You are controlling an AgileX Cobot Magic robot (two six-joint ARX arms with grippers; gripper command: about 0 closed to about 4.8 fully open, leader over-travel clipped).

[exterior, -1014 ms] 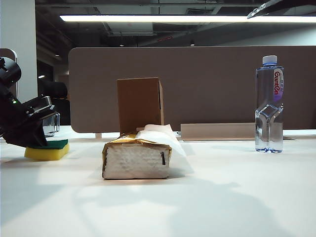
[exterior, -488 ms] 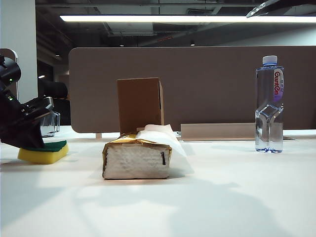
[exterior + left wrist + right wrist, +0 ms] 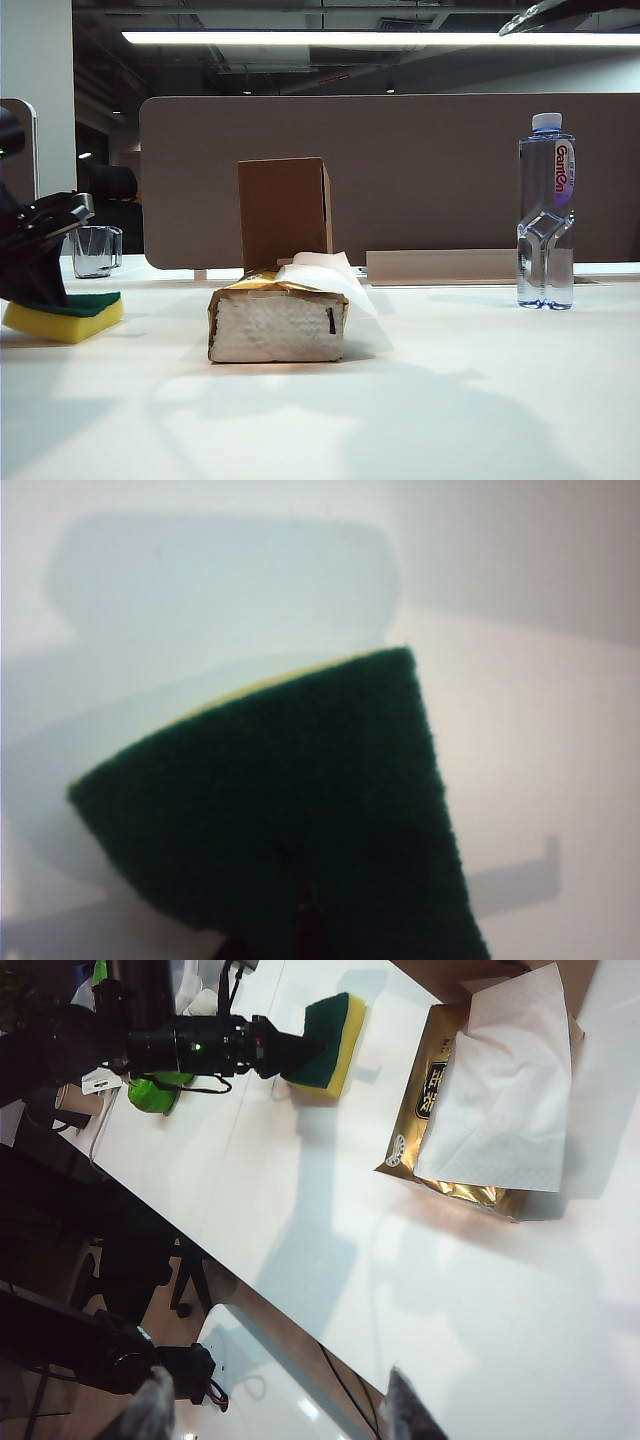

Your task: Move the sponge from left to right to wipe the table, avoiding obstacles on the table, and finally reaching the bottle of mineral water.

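Tabletop (image 3: 450,400); left gripper (image 3: 40,290) half cut off, sponge (image 3: 65,317)

A: What's hard to make out?
B: The cardboard box (image 3: 284,212) has its base hidden behind the tissue pack (image 3: 277,320). The left gripper (image 3: 35,295) is cut by the frame edge.
A: And the wrist cameras?
B: The sponge (image 3: 290,830) is blurred; the right gripper's fingertips (image 3: 408,1410) barely show.

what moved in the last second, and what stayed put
The left gripper, shut on the yellow foam sponge with green scouring top, dragged it further left in the exterior view. The gold-edged tissue pack, brown cardboard box and clear plastic water bottle stayed put.
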